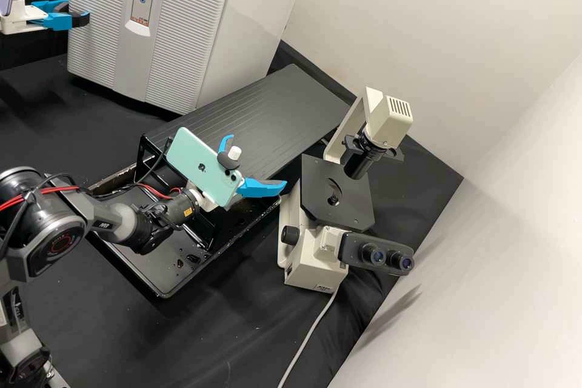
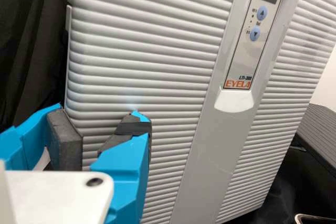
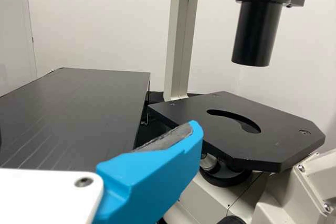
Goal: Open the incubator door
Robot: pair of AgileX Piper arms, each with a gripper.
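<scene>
Bench: Black cloth (image 1: 103, 339) spreads below pale walls (image 1: 485, 103) in the high view.
Right gripper (image 1: 256, 160): Left of centre, its blue fingers spread wide above a black tray (image 1: 138, 279).
Microscope (image 1: 303, 254): Cream and black, it stands right of centre, its eyepieces (image 1: 388, 258) at lower right.
Ribbed board (image 1: 267, 112): Mid-frame, it extends beside the incubator (image 1: 257, 24).
Left gripper (image 1: 88, 17): At upper left, fingers parted beside the incubator's left edge; contact cannot be told.
Incubator door (image 1: 176, 48): Ribbed and pale, at upper left, it appears closed.
</scene>
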